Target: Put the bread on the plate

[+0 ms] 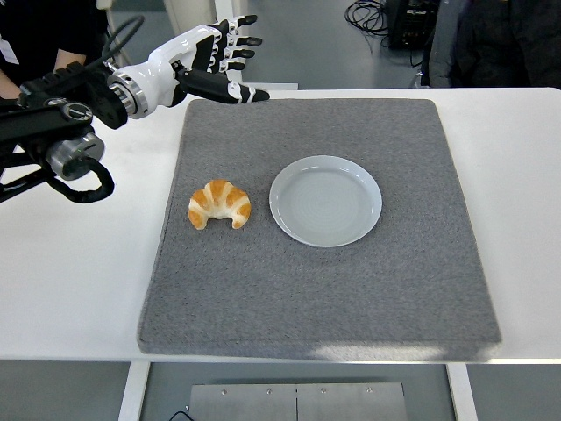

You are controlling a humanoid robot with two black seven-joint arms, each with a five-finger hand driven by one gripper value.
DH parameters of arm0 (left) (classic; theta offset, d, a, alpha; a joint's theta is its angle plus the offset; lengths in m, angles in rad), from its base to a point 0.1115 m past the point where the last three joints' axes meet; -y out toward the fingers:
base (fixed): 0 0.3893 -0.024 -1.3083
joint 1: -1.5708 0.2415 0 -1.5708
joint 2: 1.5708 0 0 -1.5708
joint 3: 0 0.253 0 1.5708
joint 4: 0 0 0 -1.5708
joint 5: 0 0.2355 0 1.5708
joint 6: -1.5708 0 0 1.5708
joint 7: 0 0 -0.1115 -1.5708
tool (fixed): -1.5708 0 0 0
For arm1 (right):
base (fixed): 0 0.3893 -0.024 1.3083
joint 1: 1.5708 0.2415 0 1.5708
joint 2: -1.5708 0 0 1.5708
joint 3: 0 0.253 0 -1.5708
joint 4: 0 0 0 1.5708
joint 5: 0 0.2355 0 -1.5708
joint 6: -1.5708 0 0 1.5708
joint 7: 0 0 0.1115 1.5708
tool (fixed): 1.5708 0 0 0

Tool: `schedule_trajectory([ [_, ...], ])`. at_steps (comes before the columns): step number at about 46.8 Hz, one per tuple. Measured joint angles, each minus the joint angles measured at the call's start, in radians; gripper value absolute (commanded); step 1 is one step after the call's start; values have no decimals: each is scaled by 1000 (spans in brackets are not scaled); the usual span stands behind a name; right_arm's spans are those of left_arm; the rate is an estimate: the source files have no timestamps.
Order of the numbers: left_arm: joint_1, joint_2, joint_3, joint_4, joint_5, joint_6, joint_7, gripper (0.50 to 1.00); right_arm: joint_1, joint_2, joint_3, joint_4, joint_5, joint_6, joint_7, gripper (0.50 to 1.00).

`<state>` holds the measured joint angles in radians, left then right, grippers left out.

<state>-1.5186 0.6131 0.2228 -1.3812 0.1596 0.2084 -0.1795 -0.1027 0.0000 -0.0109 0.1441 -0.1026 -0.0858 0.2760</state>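
Note:
A golden croissant [219,204] lies on the grey mat [320,289], left of centre. An empty pale blue-white plate [325,200] sits just to its right, a small gap between them. My left hand [230,54] is raised at the far left corner of the mat, well behind the croissant. Its fingers [243,41] are spread and hold nothing. The right arm does not show.
The mat covers most of the white table [79,281]. A person in dark clothes stands at the top right [491,44], another at the top left [39,35]. Cables lie on the floor behind the table.

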Motion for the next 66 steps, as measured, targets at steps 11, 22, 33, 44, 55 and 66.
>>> schedule_trajectory([
  [11, -246, 1, 313, -71, 8, -4, 0, 915, 0, 0, 0, 0, 0, 0, 0, 1000],
  [22, -320, -11, 453, -104, 88, 0, -5, 915, 0, 0, -1, 0, 0, 0, 0, 1000],
  [33, -249, -13, 488, -104, 250, 66, -6, 913, 0, 0, -1, 0, 0, 0, 0, 1000],
  [44, -131, -12, 495, -100, 446, 161, -13, 913, 0, 0, -1, 0, 0, 0, 0, 1000],
  [55, -46, -14, 481, -88, 513, 217, -23, 913, 0, 0, 1, 0, 0, 0, 0, 1000],
  [66, 49, -21, 434, -35, 575, 263, -51, 913, 0, 0, 0, 0, 0, 0, 0, 1000],
])
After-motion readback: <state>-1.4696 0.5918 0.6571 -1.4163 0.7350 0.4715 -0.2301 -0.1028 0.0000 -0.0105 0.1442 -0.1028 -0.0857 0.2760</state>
